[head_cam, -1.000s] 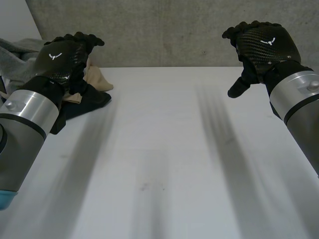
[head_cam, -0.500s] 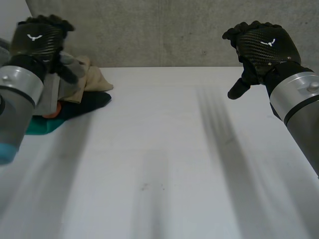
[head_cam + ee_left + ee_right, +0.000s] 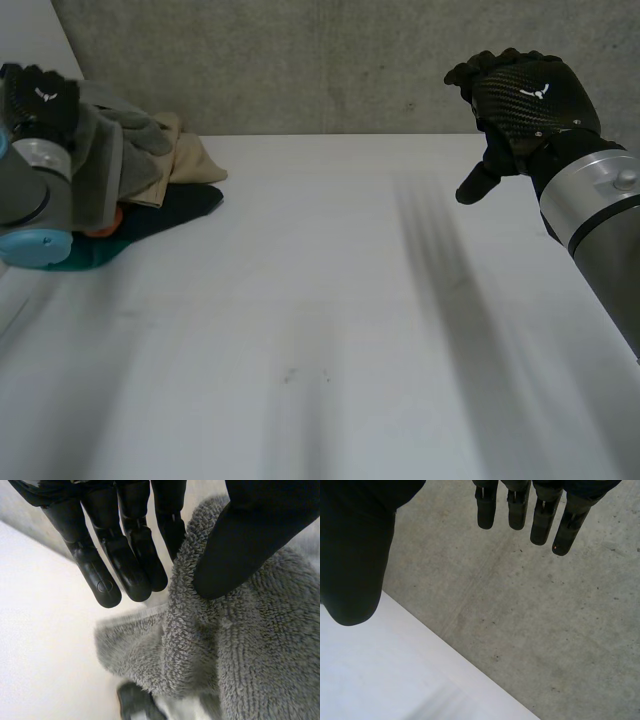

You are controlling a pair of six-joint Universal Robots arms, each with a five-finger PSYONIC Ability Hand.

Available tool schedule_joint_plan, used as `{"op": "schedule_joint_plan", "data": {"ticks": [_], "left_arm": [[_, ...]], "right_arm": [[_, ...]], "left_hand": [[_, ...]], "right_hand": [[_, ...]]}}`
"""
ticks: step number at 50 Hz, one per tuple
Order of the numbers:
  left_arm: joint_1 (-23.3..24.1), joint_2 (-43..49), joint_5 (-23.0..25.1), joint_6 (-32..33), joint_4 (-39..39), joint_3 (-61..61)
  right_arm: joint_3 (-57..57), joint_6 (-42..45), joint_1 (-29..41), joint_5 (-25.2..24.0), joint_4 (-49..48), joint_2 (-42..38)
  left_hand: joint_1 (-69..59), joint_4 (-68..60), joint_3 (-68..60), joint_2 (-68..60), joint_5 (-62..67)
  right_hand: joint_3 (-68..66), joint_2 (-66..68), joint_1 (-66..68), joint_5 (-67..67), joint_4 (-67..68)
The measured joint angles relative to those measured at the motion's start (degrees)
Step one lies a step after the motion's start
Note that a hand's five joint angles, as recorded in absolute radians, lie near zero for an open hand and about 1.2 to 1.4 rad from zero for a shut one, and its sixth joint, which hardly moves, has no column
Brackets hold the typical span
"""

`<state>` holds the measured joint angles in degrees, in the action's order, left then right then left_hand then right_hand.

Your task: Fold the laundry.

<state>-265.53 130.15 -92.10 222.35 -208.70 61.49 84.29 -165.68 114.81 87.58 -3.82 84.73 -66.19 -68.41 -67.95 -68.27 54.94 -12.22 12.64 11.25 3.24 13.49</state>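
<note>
Left hand (image 3: pixel 42 100): above the laundry pile (image 3: pixel 175 185), thumb and fingers pinching a fold of grey towel (image 3: pixel 110 160).
Pile: beige, black, teal and orange cloth at the white table's (image 3: pixel 330 300) far left corner.
Right hand (image 3: pixel 525 100): well right of the pile, fingers straight and spread, holding nothing.

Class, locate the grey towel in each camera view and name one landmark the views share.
Head view: grey towel hangs from the left hand, over the clothes pile.
Left wrist view: grey towel pinched between thumb and fingers.
Right wrist view: right hand, concrete wall.
Shared landmark: white table.
</note>
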Motion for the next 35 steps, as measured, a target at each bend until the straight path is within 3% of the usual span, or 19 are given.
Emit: {"op": "schedule_joint_plan", "data": {"ticks": [5,10,14,17,20,21,24,31,35], "left_arm": [[5.58,-7.75,0.10,-6.47,-0.50,5.49],[15.04,-17.06,2.21,-20.13,0.23,14.10],[22.37,-21.35,7.61,-30.64,1.60,20.28],[27.75,-22.74,14.75,-37.85,2.62,24.94],[30.18,-22.65,18.76,-40.61,3.01,26.94],[31.26,-22.40,20.65,-41.69,3.19,27.75],[32.58,-21.80,22.66,-42.78,3.36,28.54],[30.58,-22.13,17.43,-42.35,3.41,27.31],[25.84,-23.52,12.17,-41.20,3.53,26.39]], "right_arm": [[-0.05,0.01,-0.05,-0.04,-0.04,0.03],[-0.22,0.01,-0.14,-0.05,-0.05,0.07],[-0.36,0.01,-0.28,-0.04,-0.05,0.11],[-0.42,0.01,-0.69,-0.08,-0.05,0.13],[-0.44,-0.01,-1.01,-0.09,-0.05,0.18],[-0.44,-0.03,-1.22,-0.11,-0.05,0.18],[-0.44,-0.06,-1.56,-0.14,-0.05,0.18],[-0.64,-0.02,-1.72,-0.33,0.38,0.10],[-1.03,0.64,-1.48,-0.51,2.20,-0.11]], "left_hand": [[0.00,-0.20,-0.04,-0.10,0.00],[0.00,-0.21,-0.08,-0.13,0.00],[0.00,-0.22,-0.09,-0.13,0.00],[0.34,2.04,1.73,1.90,-0.19],[0.34,2.04,1.73,1.90,-0.19],[36.02,33.83,32.91,33.68,-30.48],[53.13,52.87,51.78,52.49,-49.65],[53.27,55.03,54.02,54.66,-51.74],[53.27,55.03,54.02,54.66,-51.75]], "right_hand": [[0.00,0.00,0.00,0.00,0.00],[0.00,0.00,0.00,0.00,0.00],[0.00,0.00,0.00,0.00,0.00],[0.00,0.00,0.04,0.00,0.00],[0.00,0.00,0.05,0.00,0.00],[0.00,0.00,0.05,0.00,0.00],[0.00,0.00,0.05,0.00,0.00],[0.00,0.00,0.05,0.00,0.00],[0.00,0.00,0.05,0.00,0.00]]}}
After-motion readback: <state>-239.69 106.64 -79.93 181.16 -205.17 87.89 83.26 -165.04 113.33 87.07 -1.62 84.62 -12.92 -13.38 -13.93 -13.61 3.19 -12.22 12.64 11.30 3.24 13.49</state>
